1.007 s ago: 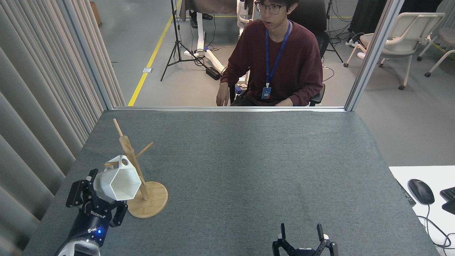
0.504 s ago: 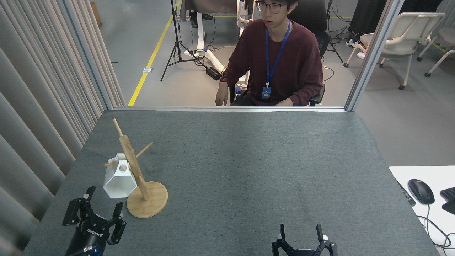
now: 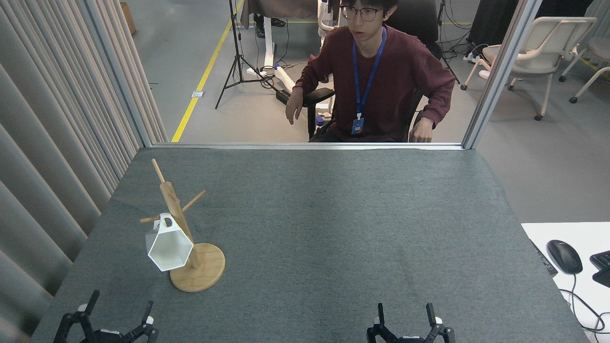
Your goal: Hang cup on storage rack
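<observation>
The white faceted cup hangs by its pierced handle tab from a peg of the wooden storage rack, its hexagonal mouth turned toward me and tilted. The rack stands on its round disc base at the left of the grey table. Down at the bottom left edge of the view, well clear of the cup, my left gripper is open and empty. My right gripper is open and empty at the bottom edge, right of centre.
A person in a dark red sweater sits behind the table's far edge, hands off it. Curtains line the left side. A white desk with a mouse adjoins at the right.
My left gripper let go of the cup and drew back toward me to the bottom edge. The cup now hangs from the rack and has swung. The person moved both arms.
</observation>
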